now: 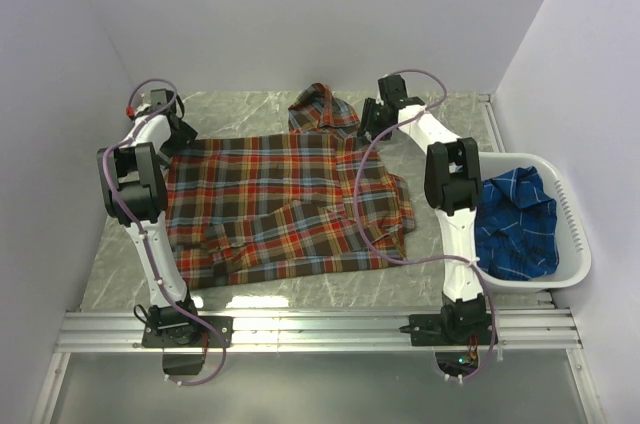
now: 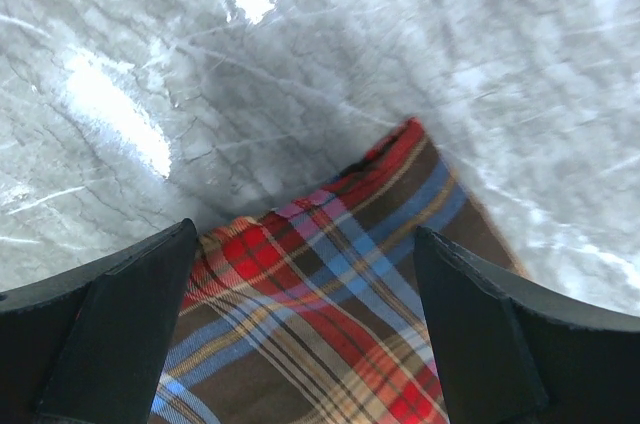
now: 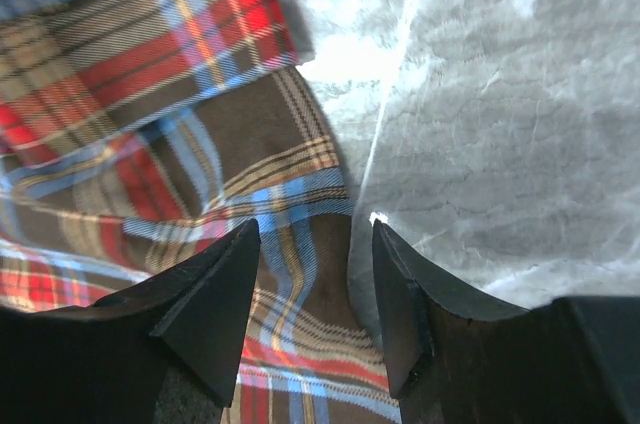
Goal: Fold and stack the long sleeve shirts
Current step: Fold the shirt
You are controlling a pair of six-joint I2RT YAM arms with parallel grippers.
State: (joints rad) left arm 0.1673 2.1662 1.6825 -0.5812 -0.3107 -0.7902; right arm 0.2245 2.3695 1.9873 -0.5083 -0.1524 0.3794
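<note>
The two arms rose from a rail at the near edge of the counter. Just beyond it the red shirt lay spread across the middle of the counter, mostly flat, with one fold lying across its near half and its right side rumpled. To its right, at the counter's edge, stood a white basket, and the blue shirt lay crumpled inside it.

Farther back, the left pincer hung over the red shirt's far left corner. It was spread wide, its fingers standing to either side of that corner, nothing pinched. The right pincer sat at the shirt's far right edge, beside a bunched hump of plaid. It was partly spread; flat cloth and bare marble showed in the gap between its fingers, with no cloth pinched.
</note>
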